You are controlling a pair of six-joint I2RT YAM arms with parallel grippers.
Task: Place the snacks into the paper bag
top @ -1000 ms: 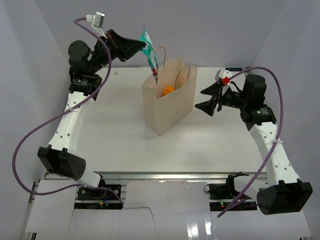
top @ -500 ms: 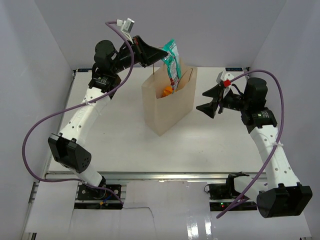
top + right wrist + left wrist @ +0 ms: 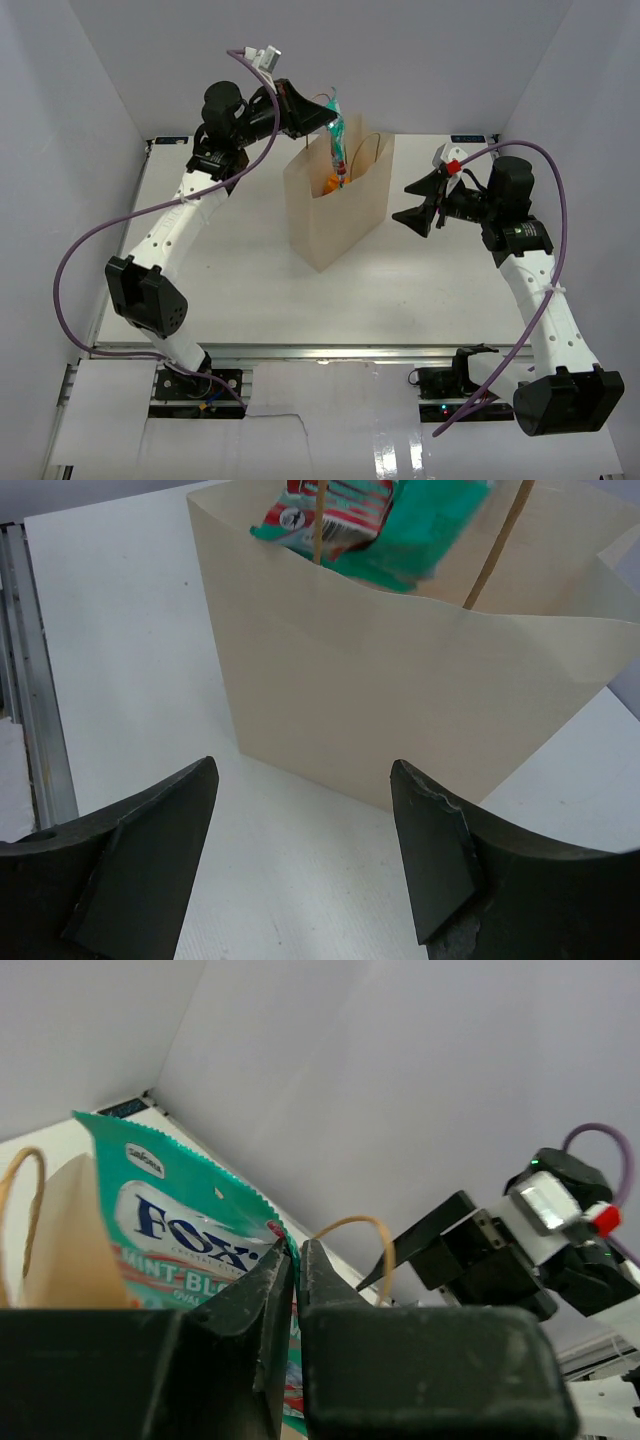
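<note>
- Closest to us is the paper bag (image 3: 335,220), standing upright around the middle of the white counter (image 3: 240,290) with its mouth open.
- Just to the right of the bag we've got the right gripper (image 3: 402,202). Its jaws are spread wide with nothing in them. They point at the bag's right side without touching it, and the wrist view shows the tan wall sitting in the gap between them.
- Down inside the bag there's the orange-yellow pouch (image 3: 332,183). We only see a bit of it over the rim.
- A little farther back, the teal-green packet (image 3: 338,140) hangs almost straight down over the mouth. Its red-striped bottom end dips in between the two thin handles (image 3: 499,542), and its top is still well above the rim.
- At the far end, the left gripper (image 3: 328,115) reaches in from the left above the bag. Its jaws are pinched onto the packet's top corner, with only a sliver of gap showing between them.
</note>
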